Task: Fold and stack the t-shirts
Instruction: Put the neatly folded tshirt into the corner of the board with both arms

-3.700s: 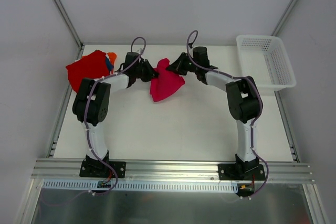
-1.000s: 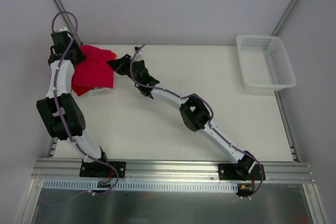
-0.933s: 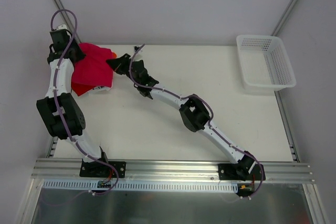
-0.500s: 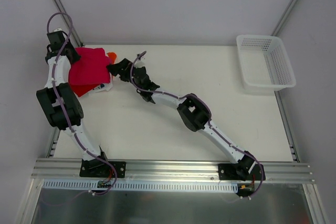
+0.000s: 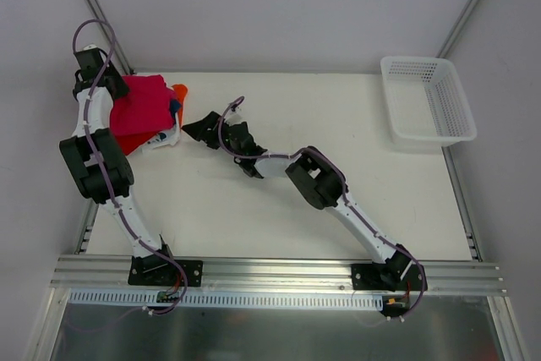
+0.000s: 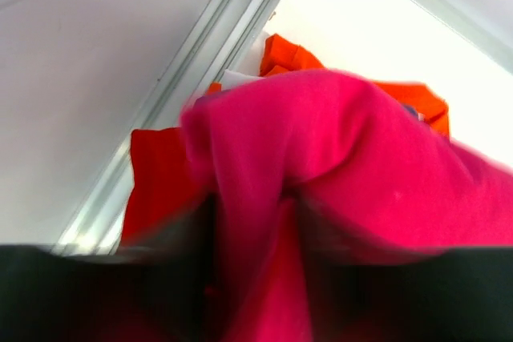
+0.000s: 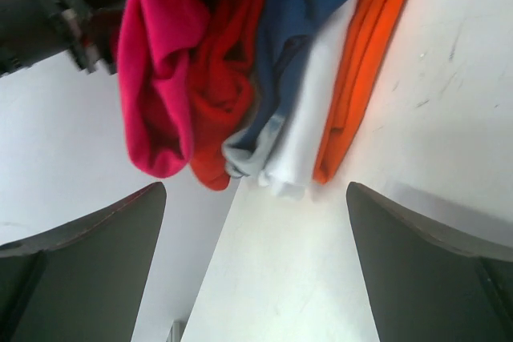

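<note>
The left gripper (image 6: 252,246), jaws narrow, is opening to let go of the pink shirt (image 5: 139,106) atop the stack (image 5: 145,120), over red (image 7: 216,98), blue (image 7: 300,6), white (image 7: 313,110) and orange (image 7: 369,54) shirts. The right gripper (image 7: 255,206) gapes wide and empty, just right of the stack, not touching it. The stack fills the white table's (image 5: 338,200) far left corner. The basket (image 5: 427,99) sits far to its right, with grey walls (image 5: 296,6) around.

There were five shirts (image 7: 240,78) in one pile: pink, red, blue, white and orange. There was one basket (image 5: 457,99) and two arms (image 5: 347,205).
</note>
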You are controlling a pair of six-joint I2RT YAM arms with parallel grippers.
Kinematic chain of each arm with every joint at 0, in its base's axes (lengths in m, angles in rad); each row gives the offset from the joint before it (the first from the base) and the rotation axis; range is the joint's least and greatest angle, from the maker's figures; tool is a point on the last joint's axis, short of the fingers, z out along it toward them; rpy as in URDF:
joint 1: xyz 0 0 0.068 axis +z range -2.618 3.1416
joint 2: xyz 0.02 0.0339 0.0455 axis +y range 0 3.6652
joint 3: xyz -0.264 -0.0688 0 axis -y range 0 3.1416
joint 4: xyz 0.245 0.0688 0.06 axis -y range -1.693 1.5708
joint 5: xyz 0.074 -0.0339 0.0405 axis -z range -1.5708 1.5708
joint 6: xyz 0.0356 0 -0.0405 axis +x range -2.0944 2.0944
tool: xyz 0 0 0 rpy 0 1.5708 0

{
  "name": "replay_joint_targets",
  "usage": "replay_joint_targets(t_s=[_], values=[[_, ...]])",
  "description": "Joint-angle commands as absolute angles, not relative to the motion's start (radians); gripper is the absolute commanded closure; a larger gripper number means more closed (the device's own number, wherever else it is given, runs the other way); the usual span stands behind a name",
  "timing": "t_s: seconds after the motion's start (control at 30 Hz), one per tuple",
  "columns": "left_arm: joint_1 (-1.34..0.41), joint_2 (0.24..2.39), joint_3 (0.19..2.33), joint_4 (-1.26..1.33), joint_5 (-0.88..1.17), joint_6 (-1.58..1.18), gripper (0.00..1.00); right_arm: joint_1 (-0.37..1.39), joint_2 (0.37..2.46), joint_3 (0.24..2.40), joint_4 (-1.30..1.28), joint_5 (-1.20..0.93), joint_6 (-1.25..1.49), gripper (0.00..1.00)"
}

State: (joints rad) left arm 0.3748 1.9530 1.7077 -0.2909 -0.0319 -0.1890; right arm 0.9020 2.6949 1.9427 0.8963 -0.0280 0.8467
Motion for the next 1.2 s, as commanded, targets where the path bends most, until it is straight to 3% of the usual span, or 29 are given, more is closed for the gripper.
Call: replay_joint_targets(t_s=[0.0, 0.03, 0.3, 0.6, 0.97, 1.17], values=[[0.388, 1.982, 1.756, -0.244, -0.086, -0.198, 0.48, 0.907, 2.548, 1.862, 1.083, -0.086, 0.851, 0.01], [0.390, 1.991, 1.762, -0.247, -0.095, -0.198, 0.02, 0.907, 2.531, 1.836, 1.098, -0.097, 0.847, 0.01], [0.394, 2.006, 1.773, -0.261, -0.179, -0.219, 0.01, 0.917, 2.451, 1.756, 1.080, -0.179, 0.760, 0.01], [0.439, 1.884, 1.634, -0.261, -0.327, -0.336, 0.01, 0.928, 2.338, 1.649, 1.063, -0.218, 0.697, 0.00], [0.469, 1.651, 1.402, -0.244, -0.314, -0.440, 0.01, 0.963, 2.166, 1.491, 0.974, -0.224, 0.588, 0.01], [0.469, 1.401, 1.241, -0.235, -0.296, -0.486, 0.01, 0.988, 2.051, 1.405, 0.916, -0.207, 0.526, 0.01]])
